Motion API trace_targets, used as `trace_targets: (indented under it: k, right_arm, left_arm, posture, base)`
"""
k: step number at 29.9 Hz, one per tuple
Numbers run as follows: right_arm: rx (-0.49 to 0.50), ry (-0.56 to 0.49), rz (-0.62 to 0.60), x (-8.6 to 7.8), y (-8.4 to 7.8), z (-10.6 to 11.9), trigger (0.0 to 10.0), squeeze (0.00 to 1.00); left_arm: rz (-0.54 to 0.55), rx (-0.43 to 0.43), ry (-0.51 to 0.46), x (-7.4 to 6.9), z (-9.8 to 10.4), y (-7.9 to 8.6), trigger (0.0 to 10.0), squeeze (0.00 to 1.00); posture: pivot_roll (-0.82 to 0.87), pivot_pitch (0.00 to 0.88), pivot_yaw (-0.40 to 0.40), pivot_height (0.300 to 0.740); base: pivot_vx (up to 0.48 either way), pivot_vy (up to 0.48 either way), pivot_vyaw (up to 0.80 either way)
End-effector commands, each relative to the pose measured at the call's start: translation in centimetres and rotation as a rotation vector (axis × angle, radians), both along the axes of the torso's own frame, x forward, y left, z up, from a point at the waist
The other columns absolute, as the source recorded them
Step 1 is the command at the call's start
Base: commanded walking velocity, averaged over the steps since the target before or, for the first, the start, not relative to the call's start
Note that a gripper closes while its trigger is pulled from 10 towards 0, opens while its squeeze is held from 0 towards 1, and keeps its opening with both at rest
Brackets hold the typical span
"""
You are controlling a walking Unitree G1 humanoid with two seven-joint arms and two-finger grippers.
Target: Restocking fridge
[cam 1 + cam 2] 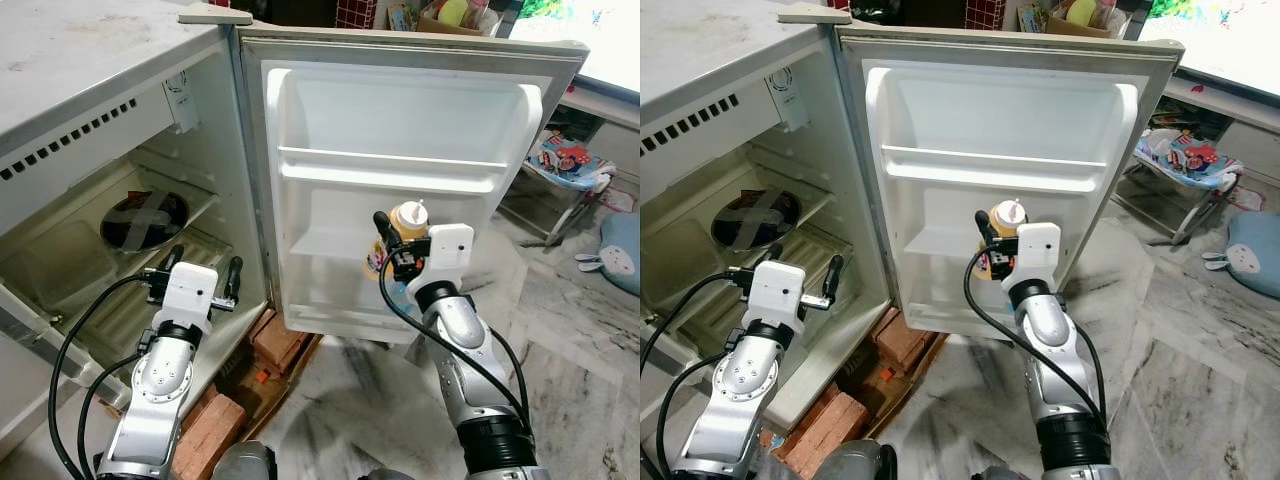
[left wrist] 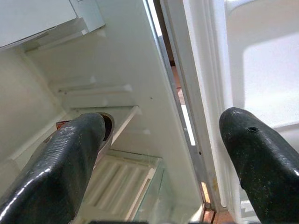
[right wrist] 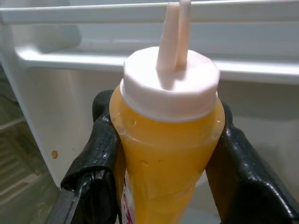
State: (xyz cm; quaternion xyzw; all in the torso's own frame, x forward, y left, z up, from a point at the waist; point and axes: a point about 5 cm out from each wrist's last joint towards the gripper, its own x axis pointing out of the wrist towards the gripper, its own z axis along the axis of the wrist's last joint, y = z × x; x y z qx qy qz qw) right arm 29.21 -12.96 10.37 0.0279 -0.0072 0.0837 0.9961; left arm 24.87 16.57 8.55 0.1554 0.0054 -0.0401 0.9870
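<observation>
A small white fridge stands open, its door (image 1: pixel 400 120) swung wide toward me. My right gripper (image 1: pixel 393 247) is shut on a yellow squeeze bottle (image 1: pixel 403 228) with a white cap, held upright in front of the door's lower shelf (image 1: pixel 330 245). In the right wrist view the yellow squeeze bottle (image 3: pixel 166 144) sits between both black fingers (image 3: pixel 100 154). My left gripper (image 1: pixel 203 275) is open with nothing in it, at the fridge body's opening near the lower wire shelf (image 1: pixel 200 250). In the left wrist view its fingers (image 2: pixel 65 158) stand wide apart facing the fridge interior.
A dark round dish (image 1: pixel 145 220) lies on an inner shelf. Red bricks (image 1: pixel 280 345) prop the fridge from the marble floor. The door's upper shelf rail (image 1: pixel 390 165) runs across the door. A baby bouncer (image 1: pixel 570 165) and a cushion (image 1: pixel 620 250) lie at the right.
</observation>
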Motion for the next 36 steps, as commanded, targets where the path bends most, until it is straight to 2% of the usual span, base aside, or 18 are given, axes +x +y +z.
trace_targets:
  k: [1,5,25,29,36]
  right_arm:
    - [0.003,-0.009,0.007,0.18,0.16,0.18,10.0,0.0]
    - [0.002,-0.013,0.01,0.23,0.22,0.22,10.0,0.0]
    - [-0.019,-0.028,0.029,0.51,0.57,0.42,10.0,0.0]
    - [-0.025,-0.036,0.033,0.64,0.67,0.54,10.0,0.0]
    - [-0.028,-0.046,0.031,0.94,0.92,0.67,10.0,0.0]
  left_arm:
    - [0.001,0.014,0.007,0.07,-0.22,0.06,10.0,0.0]
    - [0.002,0.016,-0.001,0.13,-0.12,0.0,10.0,0.0]
    - [-0.027,-0.005,-0.013,0.27,0.13,-0.3,10.0,0.0]
    - [-0.056,-0.003,-0.02,0.04,0.21,-0.83,10.0,0.0]
    - [-0.066,-0.008,-0.021,0.06,0.29,-0.84,10.0,0.0]
  posture:
    - [0.11,0.0,-0.046,0.676]
    - [0.11,0.0,-0.046,0.651]
    - [0.11,0.0,-0.048,0.651]
    - [0.11,0.0,-0.046,0.651]
    - [0.11,0.0,-0.038,0.651]
  base:
    - [0.0,0.0,0.0]
    - [0.0,0.0,0.0]
    - [0.0,0.0,0.0]
    - [0.0,0.0,0.0]
    - [0.256,0.0,0.0]
